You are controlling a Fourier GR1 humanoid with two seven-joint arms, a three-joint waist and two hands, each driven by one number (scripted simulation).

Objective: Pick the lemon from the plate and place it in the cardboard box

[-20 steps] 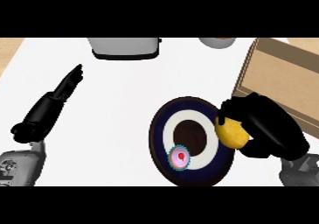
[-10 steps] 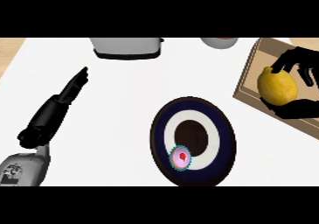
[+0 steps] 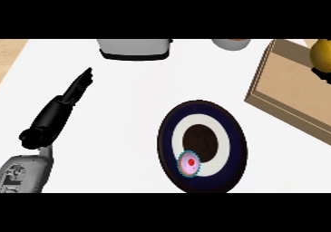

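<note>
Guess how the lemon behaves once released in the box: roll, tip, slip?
The lemon looks rounded and smooth, so it probably rolls a little. The cardboard box has raised walls that should stop it. It seems firm, not floppy. The right hand barely shows beneath it.

The lemon [image 3: 324,54] has moved from above the plate [image 3: 225,118] to over the cardboard box [image 3: 288,97], at the counter's far right corner.

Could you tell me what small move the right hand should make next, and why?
Probably lower and release: the lemon sits at the view's right edge above the cardboard box, off the plate. Only a dark trace of the right hand shows beneath it.
</note>
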